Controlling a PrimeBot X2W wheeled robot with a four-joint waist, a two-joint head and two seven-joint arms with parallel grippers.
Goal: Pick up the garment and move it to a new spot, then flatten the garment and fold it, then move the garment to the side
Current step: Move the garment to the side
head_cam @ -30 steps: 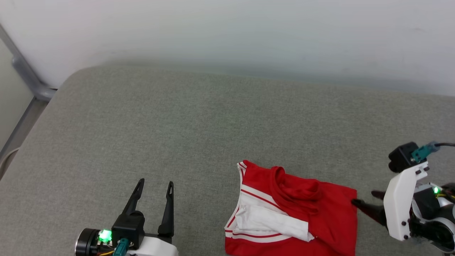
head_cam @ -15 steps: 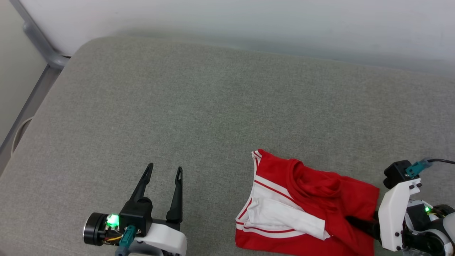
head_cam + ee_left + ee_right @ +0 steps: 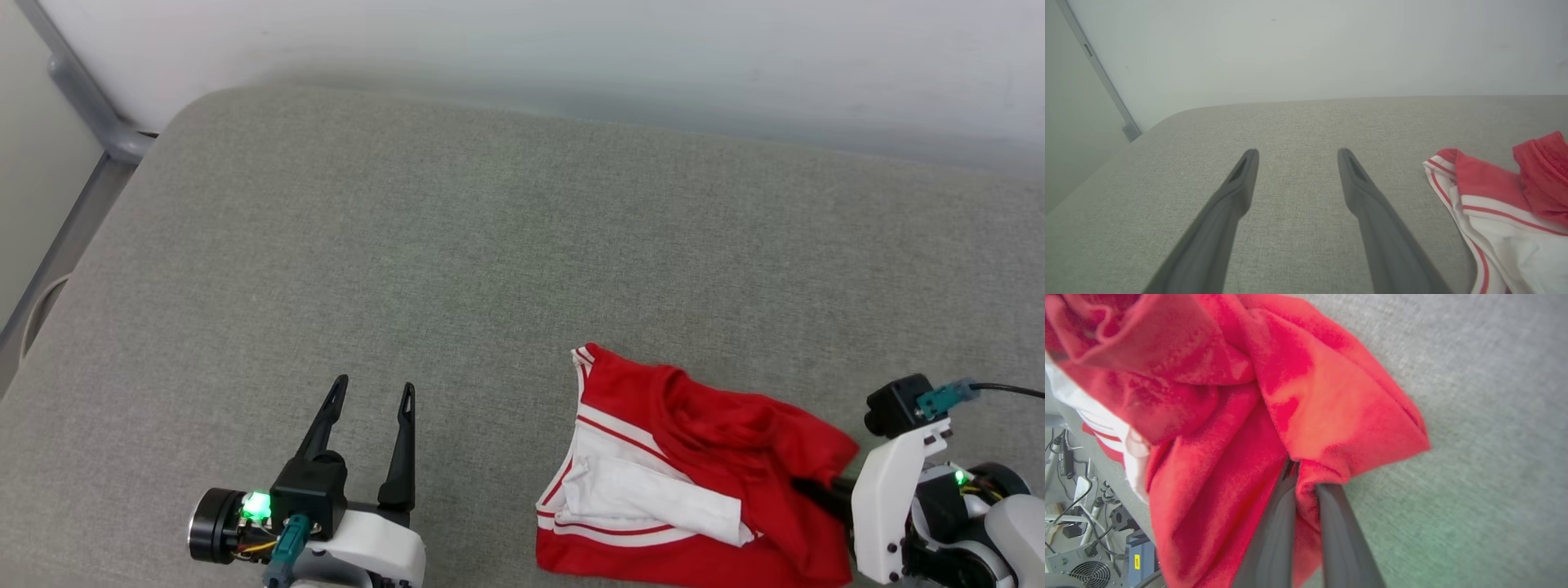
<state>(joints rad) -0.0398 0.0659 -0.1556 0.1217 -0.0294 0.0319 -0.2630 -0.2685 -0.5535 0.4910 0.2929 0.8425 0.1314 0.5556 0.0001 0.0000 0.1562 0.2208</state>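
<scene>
The garment [image 3: 702, 457] lies folded on the grey cushion at the lower right, red with a white sleeve and red-striped trim on its left part; its letters and number are hidden. My right gripper [image 3: 807, 490] is shut on the garment's right edge, and the red cloth there bunches and lifts a little. In the right wrist view the two fingers [image 3: 1274, 522] pinch a fold of the garment [image 3: 1229, 396]. My left gripper [image 3: 372, 384] stands open over bare cushion to the garment's left, holding nothing. The left wrist view has this gripper [image 3: 1296, 153] open, with the garment [image 3: 1494, 192] at the right.
The grey cushioned surface [image 3: 457, 245] runs back to a pale wall [image 3: 571, 57]. A grey metal rail [image 3: 82, 106] stands past its rounded far left corner. Beyond the cushion's near edge, the right wrist view has cables and equipment [image 3: 1081, 539] on the floor.
The camera shifted early on. My right gripper went from beside the garment's right edge into it and shut on the cloth, which now bunches up there. The left gripper stays open.
</scene>
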